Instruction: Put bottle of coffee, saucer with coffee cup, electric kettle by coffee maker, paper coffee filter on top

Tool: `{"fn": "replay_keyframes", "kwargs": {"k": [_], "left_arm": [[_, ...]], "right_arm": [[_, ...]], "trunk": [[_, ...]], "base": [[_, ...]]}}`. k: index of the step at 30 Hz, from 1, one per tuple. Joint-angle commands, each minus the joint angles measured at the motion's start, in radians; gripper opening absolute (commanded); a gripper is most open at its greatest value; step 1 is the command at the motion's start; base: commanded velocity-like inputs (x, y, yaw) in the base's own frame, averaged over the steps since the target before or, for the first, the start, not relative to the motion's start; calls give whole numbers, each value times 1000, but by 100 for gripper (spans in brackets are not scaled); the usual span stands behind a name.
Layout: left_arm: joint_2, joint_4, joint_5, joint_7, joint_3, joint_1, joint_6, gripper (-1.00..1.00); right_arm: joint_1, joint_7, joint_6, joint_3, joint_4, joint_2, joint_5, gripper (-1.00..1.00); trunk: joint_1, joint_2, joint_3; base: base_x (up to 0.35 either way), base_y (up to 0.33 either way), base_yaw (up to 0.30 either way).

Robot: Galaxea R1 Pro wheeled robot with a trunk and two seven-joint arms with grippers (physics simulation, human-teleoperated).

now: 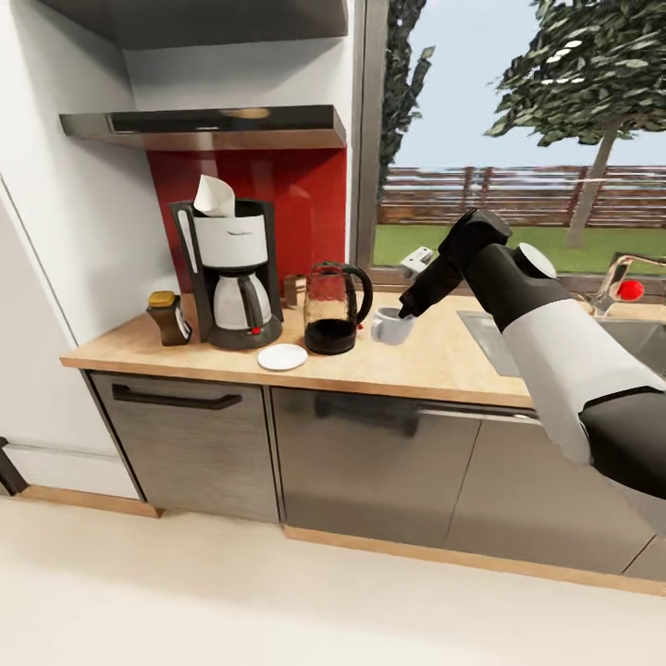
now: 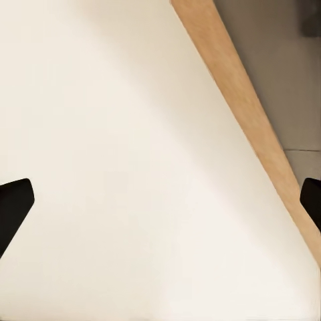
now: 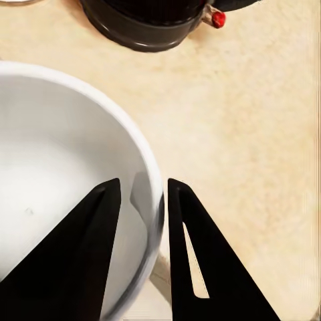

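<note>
The head view looks forward and down from standing height, some way back from the counter, taking in the coffee maker, electric kettle, window and floor. The right wrist view looks steeply down along its end effector, very close to the coffee cup and counter, with the kettle's base at the upper centre of the frame; both views share that patch. The left wrist view faces the pale floor and the cabinet's wooden plinth, fairly near.
</note>
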Motion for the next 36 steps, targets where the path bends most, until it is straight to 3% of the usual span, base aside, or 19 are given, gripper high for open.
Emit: {"fn": "replay_keyframes", "kwargs": {"k": [1, 10, 36], "left_arm": [[0, 1, -4, -4, 8, -1, 4, 100], [0, 1, -4, -4, 8, -1, 4, 100], [0, 1, -4, -4, 8, -1, 4, 100]], "right_arm": [[-1, 11, 6, 3, -1, -1, 9, -100], [-1, 11, 6, 3, -2, -1, 10, -100], [-1, 10, 6, 3, -2, -1, 11, -100]], "trunk": [[0, 0, -1], [0, 0, -1], [0, 0, 8]], "base": [[128, 147, -246], [149, 241, -140], [4, 198, -66]]}}
